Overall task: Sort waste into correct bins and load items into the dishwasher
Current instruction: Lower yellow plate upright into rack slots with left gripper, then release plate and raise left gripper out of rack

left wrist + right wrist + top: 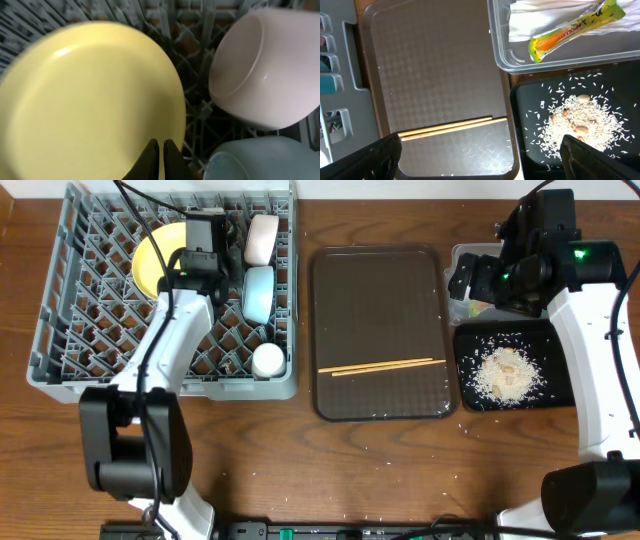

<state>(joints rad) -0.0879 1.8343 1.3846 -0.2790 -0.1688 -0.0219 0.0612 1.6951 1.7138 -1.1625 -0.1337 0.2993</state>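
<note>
L gripper point(159, 150) shut on yellow plate point(85, 105) lower rim; plate stands near back edge of rack point(60, 360), with white bowl point(265, 70) and blue bowl point(260, 160) beside it. R gripper point(480, 145) wide open, empty, above clear tub behind black tray point(525, 95) holding rice point(577, 117); wrapper point(575, 27) and napkin point(535, 17) lie in clear tub point(502, 55). Chopsticks point(445, 127) lie on front part of brown tray point(430, 60).

Yellow plate point(90, 100), white bowl point(265, 70), light-blue bowl point(260, 160), grey rack point(70, 330), brown tray point(380, 310), yellow-green-orange wrapper point(575, 30).
</note>
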